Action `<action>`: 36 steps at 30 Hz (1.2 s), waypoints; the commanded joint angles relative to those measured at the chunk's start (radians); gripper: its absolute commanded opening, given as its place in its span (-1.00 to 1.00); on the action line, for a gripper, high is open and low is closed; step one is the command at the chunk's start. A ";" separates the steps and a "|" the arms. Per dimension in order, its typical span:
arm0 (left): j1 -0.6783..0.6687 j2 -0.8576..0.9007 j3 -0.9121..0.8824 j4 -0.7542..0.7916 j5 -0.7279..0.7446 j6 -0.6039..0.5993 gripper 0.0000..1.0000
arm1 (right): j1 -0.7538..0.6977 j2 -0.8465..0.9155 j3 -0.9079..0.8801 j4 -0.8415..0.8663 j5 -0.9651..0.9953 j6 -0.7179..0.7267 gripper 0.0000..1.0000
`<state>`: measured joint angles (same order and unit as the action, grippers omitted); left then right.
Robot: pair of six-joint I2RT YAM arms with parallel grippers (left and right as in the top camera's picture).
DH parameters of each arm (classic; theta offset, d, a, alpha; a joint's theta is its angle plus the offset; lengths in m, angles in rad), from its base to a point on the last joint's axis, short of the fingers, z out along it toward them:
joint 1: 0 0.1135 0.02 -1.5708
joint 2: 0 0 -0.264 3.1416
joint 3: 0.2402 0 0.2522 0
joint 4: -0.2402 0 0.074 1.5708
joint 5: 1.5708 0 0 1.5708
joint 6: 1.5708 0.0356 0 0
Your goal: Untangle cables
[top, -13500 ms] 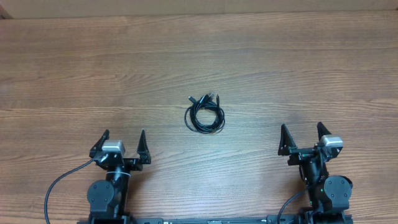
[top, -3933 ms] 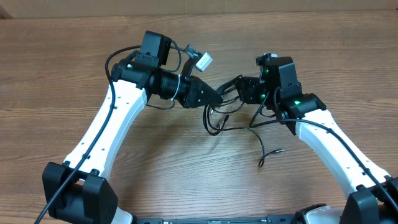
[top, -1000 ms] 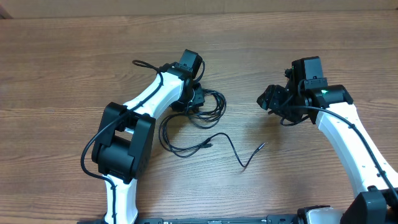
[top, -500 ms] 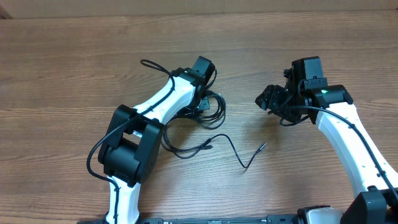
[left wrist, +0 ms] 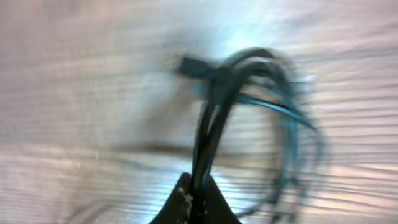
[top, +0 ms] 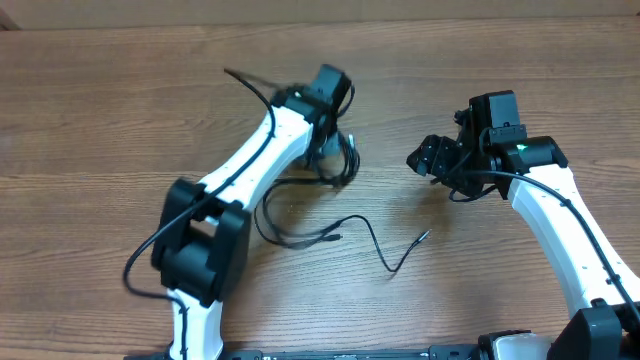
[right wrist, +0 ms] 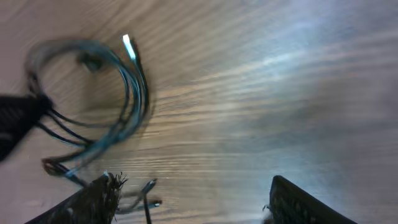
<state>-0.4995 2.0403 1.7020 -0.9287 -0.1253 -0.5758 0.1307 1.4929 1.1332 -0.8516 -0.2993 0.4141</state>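
The cables are thin black cords. My left gripper (top: 334,150) is shut on a bunch of their strands (top: 346,166) left of the table's middle. In the left wrist view the blurred bundle (left wrist: 214,118) rises from between the closed fingertips (left wrist: 184,204), with a plug (left wrist: 188,63) at its top. One strand loops across the wood (top: 290,238), and a loose end (top: 405,252) trails right to a small plug. My right gripper (top: 420,160) stands open and empty, to the right of the bundle. Its wrist view shows the looped cables (right wrist: 127,106) to the left, ahead of its spread fingers (right wrist: 93,200).
The wooden table (top: 520,60) stretches all round. Thicker black arm wiring (top: 250,85) arcs off the left arm. The left gripper's dark tip (right wrist: 15,118) shows at the left edge of the right wrist view.
My left gripper has closed on the cable bundle and is pulling it, so the loops have drawn narrower. The right gripper has closed a little; its arm has moved.
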 commanded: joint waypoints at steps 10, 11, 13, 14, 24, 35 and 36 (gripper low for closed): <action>-0.001 -0.259 0.080 -0.064 0.285 0.190 -0.92 | -0.002 -0.023 0.027 0.246 -0.265 -0.161 0.52; -0.002 -0.271 0.080 -0.063 0.297 0.191 -0.92 | -0.001 -0.023 0.027 0.255 -0.265 -0.161 0.52; -0.007 -0.297 0.080 -0.062 0.303 0.191 -0.92 | 0.000 -0.023 0.027 0.260 -0.265 -0.157 0.52; -0.012 -0.309 0.080 -0.062 0.303 0.192 -0.92 | 0.003 -0.023 0.027 0.260 -0.271 -0.157 0.50; -0.058 -0.360 0.080 -0.058 0.333 0.199 -0.92 | 0.112 -0.015 0.024 0.259 -0.251 -0.157 0.19; -0.045 -0.372 0.080 -0.143 -0.133 0.111 -0.92 | 0.148 -0.004 0.025 0.136 0.044 -0.150 -0.87; -0.037 -0.373 0.080 -0.155 -0.186 0.087 -0.92 | 0.135 -0.004 0.025 0.113 0.077 -0.135 -0.87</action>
<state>-0.5571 1.7020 1.7664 -1.0725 -0.0261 -0.4236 0.2943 1.4933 1.1404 -0.7033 -0.3668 0.2695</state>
